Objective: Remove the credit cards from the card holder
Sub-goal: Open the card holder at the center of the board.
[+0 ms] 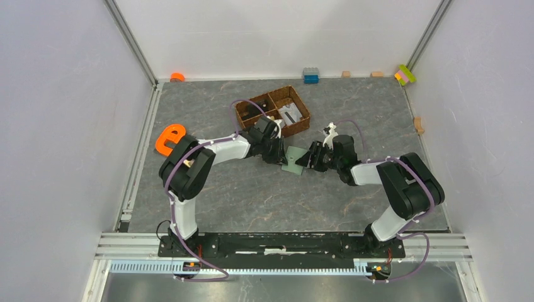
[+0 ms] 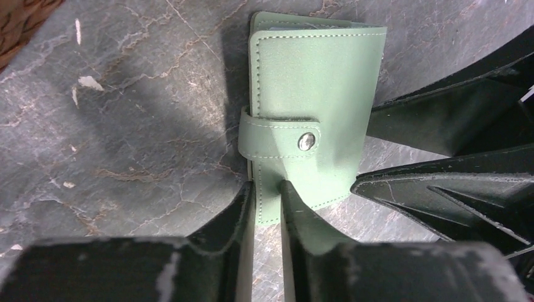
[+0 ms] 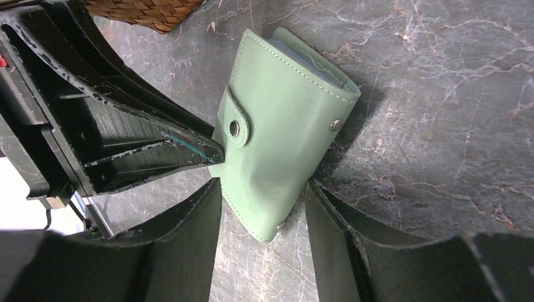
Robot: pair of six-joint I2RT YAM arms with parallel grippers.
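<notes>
Card holder (image 1: 294, 161) lay on the counter (image 1: 252, 201) between both arms, with the basket (image 1: 272, 111) just behind and open room nearer the bases.

From the left wrist, the left hand (image 2: 266, 186) pinched its left edge under the fastened strap (image 2: 277, 139); so thin a bite could slip.

From the right wrist, the right hand (image 3: 261, 184) clamped its sides; opposed pulls might twist it.

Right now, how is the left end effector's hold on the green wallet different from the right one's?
The left end effector pinches one thin edge of the card holder, jaws nearly together; the right end effector spans one end of it, jaws about half open. Both are black and grip the snapped-shut holder.
</notes>
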